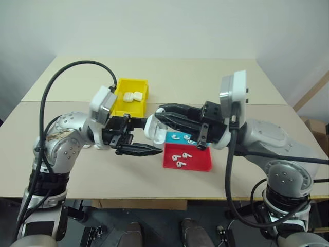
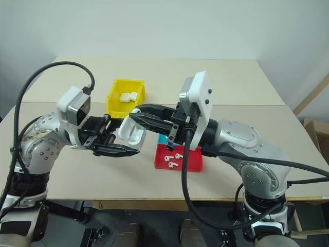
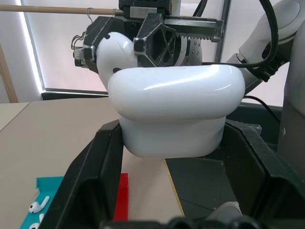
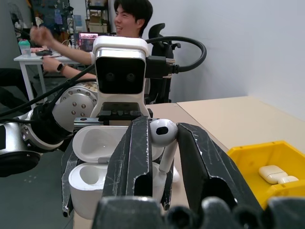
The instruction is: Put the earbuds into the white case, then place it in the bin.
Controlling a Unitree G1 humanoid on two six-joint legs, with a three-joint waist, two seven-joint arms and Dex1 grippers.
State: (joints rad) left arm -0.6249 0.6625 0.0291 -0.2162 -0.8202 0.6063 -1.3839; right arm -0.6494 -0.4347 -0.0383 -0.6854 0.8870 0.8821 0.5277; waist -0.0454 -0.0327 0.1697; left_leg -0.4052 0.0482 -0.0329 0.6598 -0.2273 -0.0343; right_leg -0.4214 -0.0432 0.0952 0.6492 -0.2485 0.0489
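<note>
Midair above the table, left gripper [image 1: 138, 149] clamped the open case [image 4: 97, 179]; right gripper [image 4: 164, 157] pinched an earbud [image 4: 163, 132] over it. Loading step; next likely lowering the stem squarely into a socket.

The white case [image 2: 131, 129] is near the middle of the frame, above the desk, with its hinged lid open and its glossy rounded body clamped. One earbud [image 4: 163, 136], white with a short stem, stands over the open case, stem pointing down to it. More earbuds [image 1: 181, 157] lie on the flat tray, just right of centre. The bin [image 1: 130, 96], bright yellow with raised walls, sits up and left of centre and holds two small white cases.
</note>
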